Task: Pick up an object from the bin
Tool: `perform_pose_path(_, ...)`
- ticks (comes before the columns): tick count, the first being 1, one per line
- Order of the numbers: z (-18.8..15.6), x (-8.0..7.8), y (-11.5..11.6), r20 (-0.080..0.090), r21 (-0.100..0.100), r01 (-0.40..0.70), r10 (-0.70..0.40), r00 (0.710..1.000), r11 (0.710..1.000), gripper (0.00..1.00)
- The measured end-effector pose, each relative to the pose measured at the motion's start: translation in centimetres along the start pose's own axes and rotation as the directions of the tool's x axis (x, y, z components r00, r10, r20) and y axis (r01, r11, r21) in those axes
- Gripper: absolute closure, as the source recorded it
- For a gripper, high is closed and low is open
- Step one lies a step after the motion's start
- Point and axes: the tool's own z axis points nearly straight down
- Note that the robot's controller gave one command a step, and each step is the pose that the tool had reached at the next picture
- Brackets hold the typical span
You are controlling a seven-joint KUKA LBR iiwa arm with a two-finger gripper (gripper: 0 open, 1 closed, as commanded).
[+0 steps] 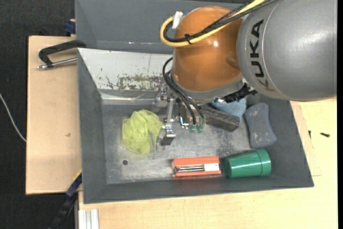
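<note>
gripper (pixel 165 135) beside yellow-green puff (pixel 140 131), long axis top-to-bottom

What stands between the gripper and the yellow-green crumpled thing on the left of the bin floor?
Nothing visible does. The gripper is right beside the yellow-green crumpled thing, at its right edge. The orange box and the green cylinder lie apart, lower in the view.
</note>
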Motion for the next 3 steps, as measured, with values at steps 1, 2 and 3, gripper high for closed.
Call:
perform_pose_path(1, -0.4, -0.2, -0.1, 0.008, -0.001, -0.002, 0.002, 1.000, 1.000, 0.00)
perform_pose_path(2, 3.5, -1.7, 0.7, 0.011, 0.000, 0.137, -0.137, 0.990, 0.991, 0.00)
perform_pose_path(3, 5.9, -5.9, 1.4, 0.015, 0.003, 0.415, -0.415, 0.909, 0.910, 0.00)
